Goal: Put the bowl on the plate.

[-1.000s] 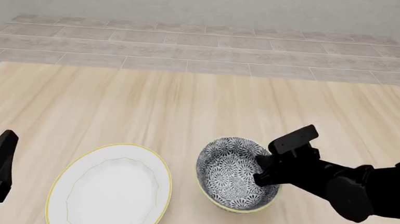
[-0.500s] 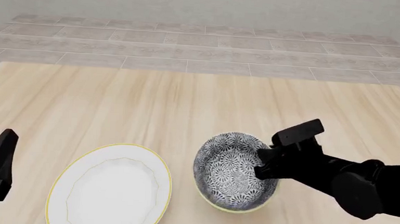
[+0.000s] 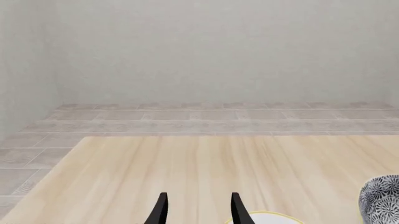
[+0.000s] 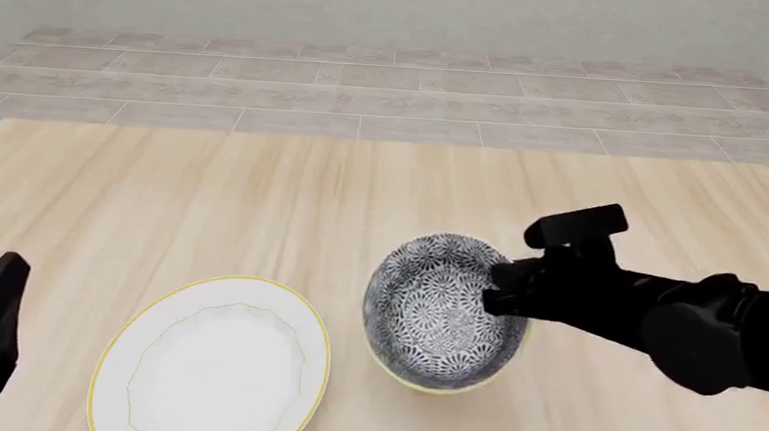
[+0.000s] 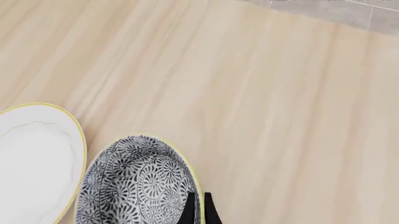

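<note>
The bowl (image 4: 439,311), black-and-white floral with a thin yellow rim, hangs tilted just above the table, right of the plate (image 4: 212,362). My right gripper (image 4: 498,288) is shut on the bowl's right rim. The right wrist view shows its fingers (image 5: 198,211) pinching the rim of the bowl (image 5: 134,186), with the plate (image 5: 34,158) beside it. My left gripper (image 3: 197,212) stands open over bare table at the near left, its fingers apart with nothing between them. A sliver of the bowl (image 3: 381,200) and of the plate (image 3: 268,218) shows in the left wrist view.
The wooden table (image 4: 358,204) stretches back to a tiled floor and a pale wall. Nothing else stands on it.
My right gripper has lifted the bowl a little and tipped it further toward the plate. The left arm has barely moved.
</note>
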Controlling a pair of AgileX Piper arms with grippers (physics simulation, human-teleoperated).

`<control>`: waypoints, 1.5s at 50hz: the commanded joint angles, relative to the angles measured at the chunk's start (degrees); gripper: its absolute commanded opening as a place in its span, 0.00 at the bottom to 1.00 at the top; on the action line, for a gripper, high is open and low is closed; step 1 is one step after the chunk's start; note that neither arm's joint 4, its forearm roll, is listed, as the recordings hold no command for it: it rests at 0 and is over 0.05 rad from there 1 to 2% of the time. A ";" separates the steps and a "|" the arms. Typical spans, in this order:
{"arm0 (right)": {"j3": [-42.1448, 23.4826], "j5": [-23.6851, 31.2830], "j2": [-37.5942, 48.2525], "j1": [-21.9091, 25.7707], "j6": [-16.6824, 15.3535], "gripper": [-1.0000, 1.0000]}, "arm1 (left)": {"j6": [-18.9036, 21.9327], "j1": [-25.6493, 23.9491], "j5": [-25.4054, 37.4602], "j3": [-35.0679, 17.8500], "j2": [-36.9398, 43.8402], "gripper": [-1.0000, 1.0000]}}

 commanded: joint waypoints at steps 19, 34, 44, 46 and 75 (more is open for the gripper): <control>-7.47 10.61 -4.47 2.12 3.99 0.00 | -0.19 0.10 2.97 -0.47 -3.06 1.00; -13.44 15.50 -3.62 6.37 5.85 0.00 | -0.44 0.10 2.89 -0.64 -3.04 1.00; -15.84 16.92 -1.99 9.38 7.50 0.00 | -0.37 0.02 2.83 -0.66 -3.02 1.00; -16.54 17.27 -1.61 9.89 7.74 0.00 | -0.32 0.03 2.79 -0.64 -3.02 1.00; -25.96 22.19 3.22 18.56 9.82 0.00 | 0.06 -0.23 2.39 -0.58 -3.08 1.00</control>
